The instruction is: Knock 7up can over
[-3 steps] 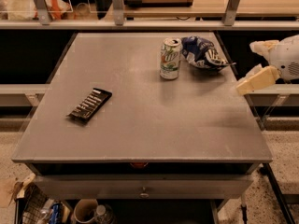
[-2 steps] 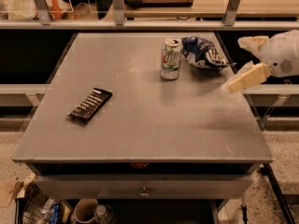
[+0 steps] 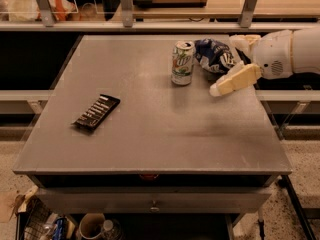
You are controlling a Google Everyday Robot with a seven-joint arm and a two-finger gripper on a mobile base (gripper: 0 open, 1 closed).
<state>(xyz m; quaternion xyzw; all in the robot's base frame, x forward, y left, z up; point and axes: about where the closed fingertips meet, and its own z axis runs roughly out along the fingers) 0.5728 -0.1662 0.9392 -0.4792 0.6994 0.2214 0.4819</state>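
The 7up can (image 3: 182,63) stands upright on the grey table (image 3: 150,129), toward the back, right of centre. It is white and green with a silver top. My gripper (image 3: 224,65) comes in from the right on a white arm (image 3: 290,51). Its two cream fingers are spread open and hold nothing. The lower finger (image 3: 234,80) points down-left, its tip a short way right of the can and apart from it. The upper finger (image 3: 243,40) is by the table's back right.
A dark blue and white snack bag (image 3: 212,54) lies just right of the can, partly behind my fingers. A flat black bar (image 3: 97,112) lies at the left of the table. A shelf rail with posts (image 3: 125,6) runs behind the table.
My gripper has moved left over the table's right edge, closer to the can. The can, bag and black bar have not moved.
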